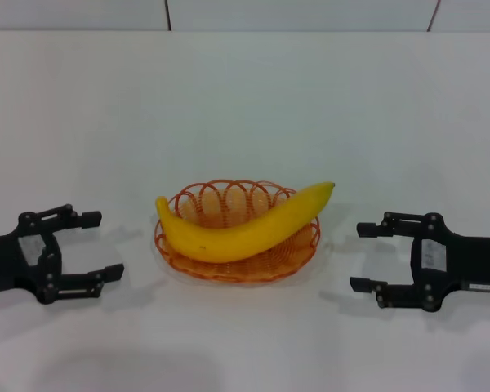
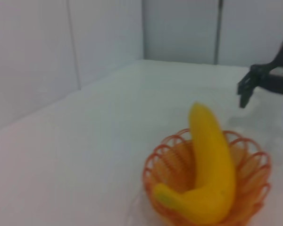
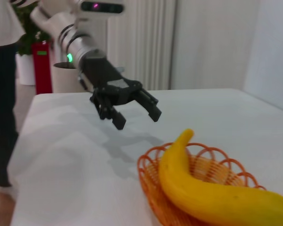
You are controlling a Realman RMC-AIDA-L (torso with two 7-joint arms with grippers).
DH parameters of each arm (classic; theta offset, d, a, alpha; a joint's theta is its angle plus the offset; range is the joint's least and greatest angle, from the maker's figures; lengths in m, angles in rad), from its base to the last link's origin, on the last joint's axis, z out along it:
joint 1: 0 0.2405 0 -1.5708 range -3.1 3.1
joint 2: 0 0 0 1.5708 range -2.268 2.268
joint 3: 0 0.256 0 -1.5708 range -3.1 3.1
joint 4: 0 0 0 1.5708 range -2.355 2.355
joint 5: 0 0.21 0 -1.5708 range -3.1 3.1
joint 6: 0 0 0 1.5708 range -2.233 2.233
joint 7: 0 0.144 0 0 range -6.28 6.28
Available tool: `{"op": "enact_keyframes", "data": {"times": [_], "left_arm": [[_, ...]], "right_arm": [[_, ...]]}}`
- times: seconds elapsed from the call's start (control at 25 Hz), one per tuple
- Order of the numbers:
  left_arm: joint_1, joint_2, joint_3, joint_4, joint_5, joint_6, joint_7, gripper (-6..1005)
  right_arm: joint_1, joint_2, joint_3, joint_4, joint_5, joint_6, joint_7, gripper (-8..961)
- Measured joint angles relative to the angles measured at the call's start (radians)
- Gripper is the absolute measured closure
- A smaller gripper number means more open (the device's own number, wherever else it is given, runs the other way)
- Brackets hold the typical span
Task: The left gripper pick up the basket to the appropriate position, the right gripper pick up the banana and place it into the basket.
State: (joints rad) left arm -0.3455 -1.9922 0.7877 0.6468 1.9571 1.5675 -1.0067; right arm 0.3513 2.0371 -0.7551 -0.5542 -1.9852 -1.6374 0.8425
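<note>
Banana (image 1: 245,226) in the basket (image 1: 237,265), right there in the lower middle of the head view, and that is the headline: the long yellow fruit lies across the orange wire, its blunt end sticking up over the left rim, its pointed tip riding out over the right rim and sticking up toward the middle right of the frame. It rests on the loops, too long to sink fully in, but it looks settled. The basket sits flat on the white table (image 1: 245,106), roughly central between the two arms. Over at the lower left edge, the left gripper (image 1: 90,245) hangs low by the table with its fingers spread wide and nothing between them, well apart from the basket's left rim. Lower right, the right gripper (image 1: 367,257) mirrors it, jaws parted wide, empty, near the basket's right side but not touching basket or fruit. The left wrist view backs this up: banana (image 2: 210,169) draped over the basket (image 2: 254,174), with the right gripper (image 2: 247,89) off in the upper right of that frame, clear of everything. From the right wrist view, the left gripper (image 3: 132,110) floats above the table at upper centre, splayed and holding nothing, with banana (image 3: 212,193) and basket (image 3: 155,188) at the lower right. My read: both steps look done, basket placed, fruit delivered, grips released; all that seems left is for the arms to pull back and park.
</note>
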Motion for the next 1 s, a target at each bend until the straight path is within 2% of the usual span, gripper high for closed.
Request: {"op": "enact_keyframes", "data": {"times": [0.08,0.16,0.4,1.0], "left_arm": [[0.002,-0.017,-0.015,-0.005,0.002,-0.023,0.044,120],[0.001,-0.023,-0.018,-0.02,-0.002,-0.037,0.078,120],[-0.016,-0.026,-0.019,-0.053,-0.005,-0.053,0.126,121],[-0.015,-0.032,-0.019,-0.054,-0.002,-0.049,0.131,121]], "right_arm": [[0.007,0.0,0.021,0.034,0.0,0.016,-0.03,213],[0.016,0.0,0.028,0.056,0.0,0.027,-0.048,213],[0.025,0.0,0.029,0.08,0.0,0.052,-0.06,213],[0.033,0.0,0.03,0.094,0.0,0.052,-0.065,213]]}}
